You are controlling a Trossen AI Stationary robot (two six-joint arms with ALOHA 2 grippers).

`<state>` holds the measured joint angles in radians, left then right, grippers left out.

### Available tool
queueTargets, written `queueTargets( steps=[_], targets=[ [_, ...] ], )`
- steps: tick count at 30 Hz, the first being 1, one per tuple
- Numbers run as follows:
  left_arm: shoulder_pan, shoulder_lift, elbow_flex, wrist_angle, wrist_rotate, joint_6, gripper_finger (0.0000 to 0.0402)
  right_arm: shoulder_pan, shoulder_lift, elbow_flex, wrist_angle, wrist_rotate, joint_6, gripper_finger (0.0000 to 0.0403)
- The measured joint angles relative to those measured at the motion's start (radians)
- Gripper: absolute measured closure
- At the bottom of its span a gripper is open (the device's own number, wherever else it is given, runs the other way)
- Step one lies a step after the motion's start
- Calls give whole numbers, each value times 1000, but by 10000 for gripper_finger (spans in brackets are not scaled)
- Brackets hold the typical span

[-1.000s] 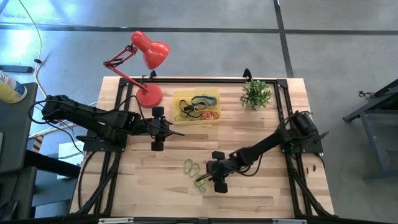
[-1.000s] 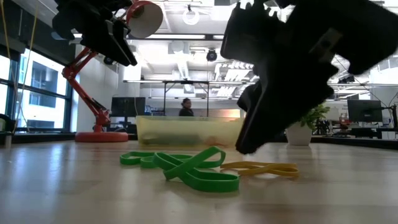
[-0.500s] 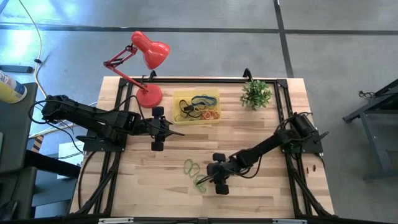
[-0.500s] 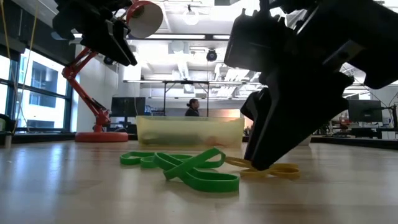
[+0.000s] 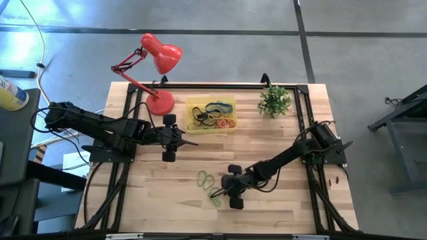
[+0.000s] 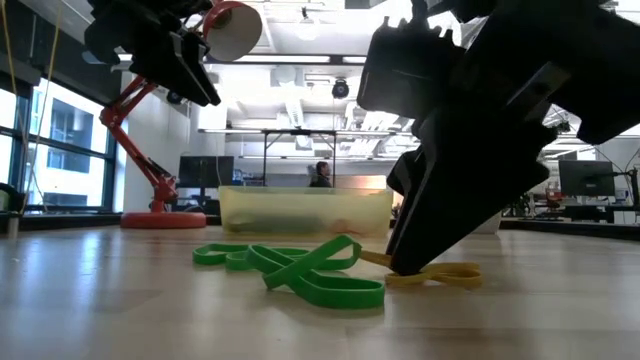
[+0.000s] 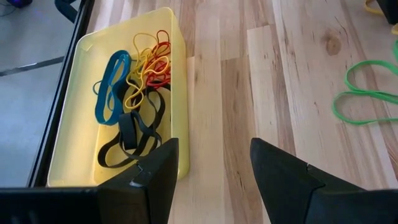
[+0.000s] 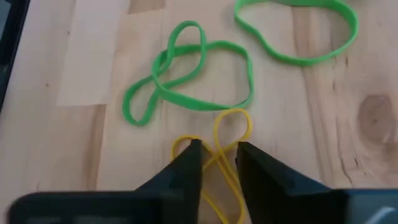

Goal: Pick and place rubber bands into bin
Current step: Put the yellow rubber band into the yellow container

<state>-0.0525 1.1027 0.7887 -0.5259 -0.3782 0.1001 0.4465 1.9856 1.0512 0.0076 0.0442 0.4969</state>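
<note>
A yellow rubber band (image 8: 228, 129) lies flat on the wooden table beside two green bands (image 8: 186, 78) (image 8: 298, 34); the low view shows them in a heap (image 6: 320, 275). My right gripper (image 8: 219, 163) is open and down at the table (image 6: 405, 262). Its fingers stand on either side of the yellow band's crossed middle. The yellow bin (image 5: 211, 115) sits near the far edge and holds blue, yellow, red and black bands (image 7: 134, 93). My left gripper (image 7: 214, 168) is open and hovers above the table, just to the near left of the bin (image 5: 183, 138). My right gripper comes at the yellow band's crossed middle (image 8: 219, 149) slanting down from the table's right. One fingertip (image 6: 400, 268) reaches the table surface at the band. Whether the fingers touch the band I cannot tell. The band lies flat on the wood.
A red desk lamp (image 5: 159, 67) stands at the far left corner and a small green plant (image 5: 275, 100) to the right of the bin. Black frame rails (image 5: 303, 120) run along the table's sides. Bare wood lies between the bands and the bin.
My right gripper has come down and a little toward the near edge, until its fingertip has reached the table at the yellow band. The bands have stayed where they were. My left arm has kept still.
</note>
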Motion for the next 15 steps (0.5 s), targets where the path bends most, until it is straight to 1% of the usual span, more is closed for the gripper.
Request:
queueTargets(
  steps=[4,5,6,9,12,15],
  targets=[
    [0,0,0,0,0,0,213,0,1,0,-1,10,8,381],
    [0,0,0,0,0,0,213,-1,2,0,1,11,18,391],
    [0,0,0,0,0,0,213,0,2,-1,1,14,27,395],
    [0,0,0,0,0,-2,213,1,2,-1,1,33,69,390],
    [0,0,0,0,0,-3,213,2,-1,-2,7,38,76,399],
    [0,0,0,0,0,-4,213,2,-13,-3,8,61,95,398]
  ],
)
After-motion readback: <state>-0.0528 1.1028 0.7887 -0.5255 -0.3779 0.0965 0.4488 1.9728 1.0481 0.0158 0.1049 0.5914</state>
